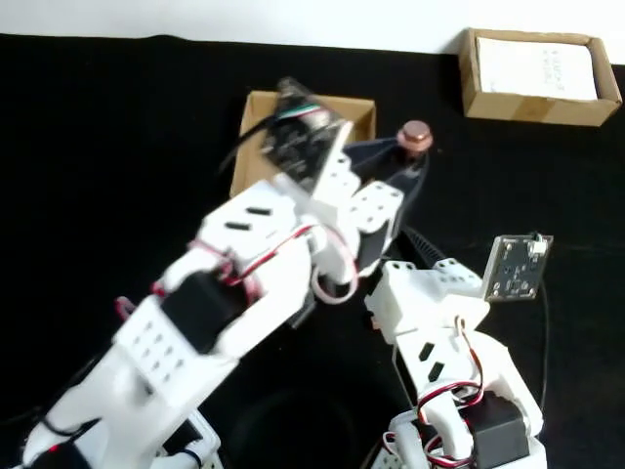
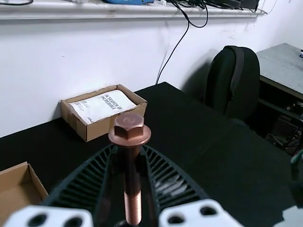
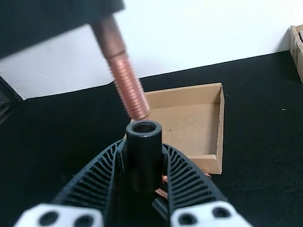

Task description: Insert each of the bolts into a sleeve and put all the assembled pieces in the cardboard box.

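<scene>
The left end effector (image 2: 128,163) is clamped on the bolt (image 2: 129,156) by its shank, hex head pointing up. The right end effector (image 3: 142,163) grips the black sleeve (image 3: 142,151) upright, bore open at the top. The bolt is tilted, its threaded tip at the sleeve's back rim; cannot tell whether they touch. Both are held above the desk (image 3: 265,123). The open box (image 3: 187,123) lies beyond the sleeve.

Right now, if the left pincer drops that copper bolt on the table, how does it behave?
The bolt looks solid metal: probably stiff, heavy for its size, hardly fragile. Its round shank would likely roll, curving around the wider flanged head.
</scene>
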`<action>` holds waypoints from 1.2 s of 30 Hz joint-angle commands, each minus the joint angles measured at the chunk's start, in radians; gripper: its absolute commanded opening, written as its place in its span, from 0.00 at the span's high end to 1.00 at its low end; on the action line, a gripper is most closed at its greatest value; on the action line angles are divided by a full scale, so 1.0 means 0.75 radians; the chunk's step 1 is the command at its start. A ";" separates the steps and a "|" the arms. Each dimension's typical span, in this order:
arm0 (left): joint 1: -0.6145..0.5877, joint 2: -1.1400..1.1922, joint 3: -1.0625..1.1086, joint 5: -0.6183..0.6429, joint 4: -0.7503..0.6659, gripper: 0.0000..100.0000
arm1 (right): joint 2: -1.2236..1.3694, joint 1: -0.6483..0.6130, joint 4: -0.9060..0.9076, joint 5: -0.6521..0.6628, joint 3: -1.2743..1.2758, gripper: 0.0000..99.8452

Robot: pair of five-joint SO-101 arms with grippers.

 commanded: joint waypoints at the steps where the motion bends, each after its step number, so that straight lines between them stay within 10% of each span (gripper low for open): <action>1: 0.009 0.017 -0.011 0.000 -0.068 0.99 | -0.009 -0.011 -0.028 -0.006 -0.011 0.99; 36: -0.030 -0.009 0.040 -0.096 0.076 0.99 | -0.011 -0.003 -0.028 -0.002 -0.009 0.99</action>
